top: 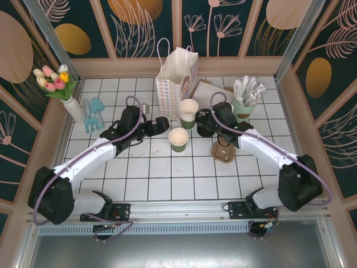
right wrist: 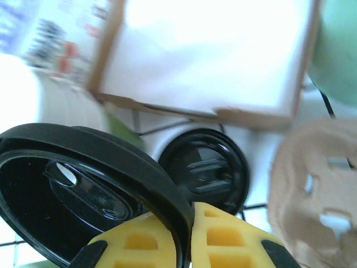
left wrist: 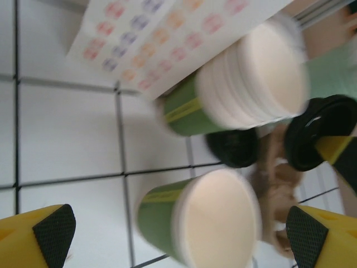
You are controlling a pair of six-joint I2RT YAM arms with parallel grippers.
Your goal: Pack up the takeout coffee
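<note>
The takeout coffee cup stands lidless on the white tiles, dark green with a cream inside; in the left wrist view the cup lies just ahead of the wide gap between my fingers. My left gripper is open, its black pads well apart and touching nothing. My right gripper is shut on the rim of a round black lid, held tilted above the tiles to the right of the cup. A second black lid lies flat on the table.
A stack of green cups stands behind the single cup, in front of the dotted paper bag. A brown pulp cup carrier lies to the right. The mint cup of white sticks stands at the back right.
</note>
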